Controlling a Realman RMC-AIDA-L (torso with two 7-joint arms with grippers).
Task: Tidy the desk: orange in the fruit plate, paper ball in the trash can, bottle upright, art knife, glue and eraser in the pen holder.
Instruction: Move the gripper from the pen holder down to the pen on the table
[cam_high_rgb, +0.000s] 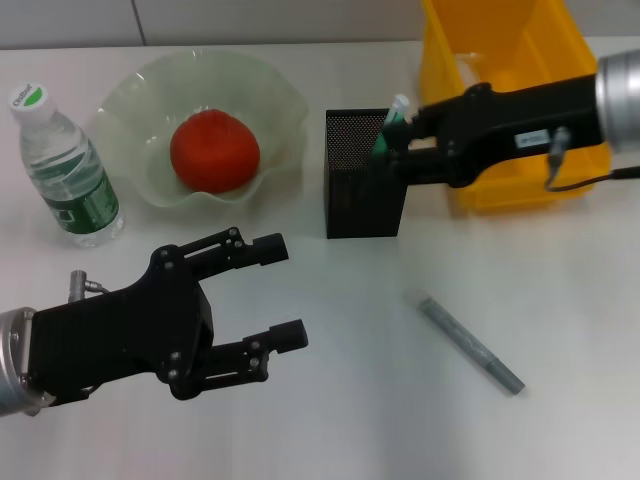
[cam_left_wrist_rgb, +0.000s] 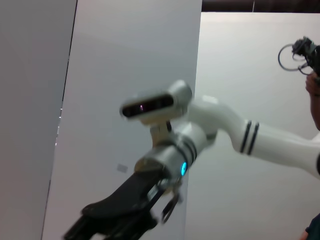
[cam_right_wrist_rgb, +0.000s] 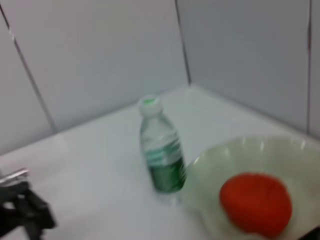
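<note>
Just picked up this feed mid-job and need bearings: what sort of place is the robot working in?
Probably a staged desk in a lab or test room: a plain white table against bare panelled walls, set with a mesh pen holder, a yellow bin and a fruit plate holding an orange.

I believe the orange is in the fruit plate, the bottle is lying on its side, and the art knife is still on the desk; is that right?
Not quite: the bottle stands upright beside the fruit plate, as the head view shows. The orange is in the plate, and the art knife lies on the desk.

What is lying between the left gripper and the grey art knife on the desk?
Nothing: in the head view, only bare white desk lies between the open left gripper and the art knife.
</note>
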